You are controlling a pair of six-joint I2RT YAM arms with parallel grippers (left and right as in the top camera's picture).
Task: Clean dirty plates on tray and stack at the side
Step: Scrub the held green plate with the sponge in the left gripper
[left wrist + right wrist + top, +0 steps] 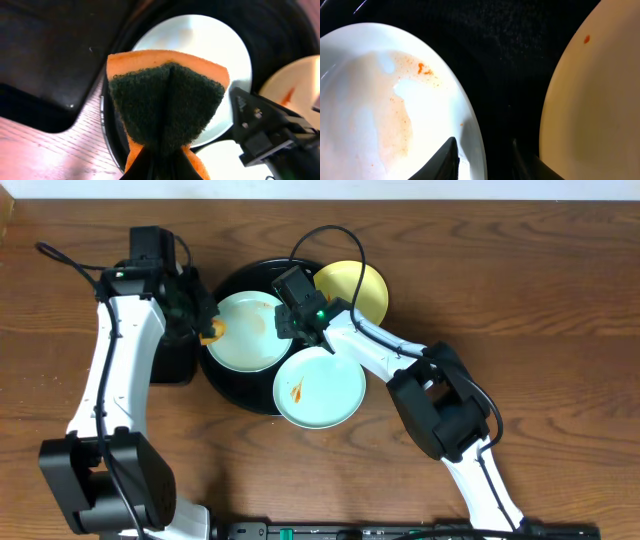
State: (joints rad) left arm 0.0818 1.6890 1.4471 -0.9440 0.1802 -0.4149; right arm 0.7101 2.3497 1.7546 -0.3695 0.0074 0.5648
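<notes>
Sponge (167,95), folded tight in my left jaws, hovers over smeared plate (200,45) on tray (285,35), frame centre. Right jaws gape astride its rim, gripping nothing. Risk: shallow bite on glossy rim, plate slips.

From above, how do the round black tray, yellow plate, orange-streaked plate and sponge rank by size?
Largest: round black tray.
Next: orange-streaked plate, then yellow plate; the right arm hides part of the yellow one.
Smallest: sponge.
</notes>
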